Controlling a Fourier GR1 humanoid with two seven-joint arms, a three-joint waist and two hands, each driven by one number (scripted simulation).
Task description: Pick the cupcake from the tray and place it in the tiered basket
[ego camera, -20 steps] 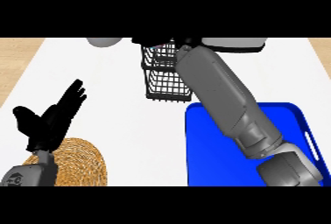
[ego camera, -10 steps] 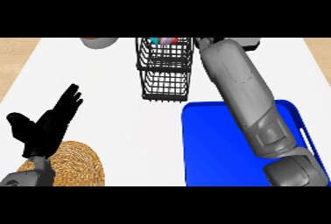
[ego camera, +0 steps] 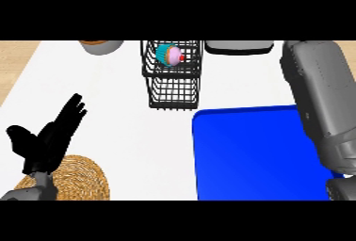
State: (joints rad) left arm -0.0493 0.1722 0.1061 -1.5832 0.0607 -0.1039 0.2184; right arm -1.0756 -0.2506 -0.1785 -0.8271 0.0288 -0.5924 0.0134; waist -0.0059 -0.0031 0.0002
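The cupcake (ego camera: pixel 171 54), teal wrapper with pink icing and a red top, lies on its side in the upper tier of the black wire tiered basket (ego camera: pixel 173 89) at the back middle of the counter. The blue tray (ego camera: pixel 257 150) lies in front right of the basket with nothing visible on it. My left hand (ego camera: pixel 47 139) rests open at the lower left, fingers up. Only my right grey forearm (ego camera: pixel 321 103) shows along the right edge; its hand is out of the picture.
A round woven mat (ego camera: pixel 80 181) lies at the lower left, under my left hand. A grey bowl, brown at its top, sits at the back left, and a grey object (ego camera: pixel 238 47) stands at the back right of the basket.
My right arm has swung away from the basket to the right edge, uncovering the basket and the cupcake lying in its upper tier. The left hand has barely moved.
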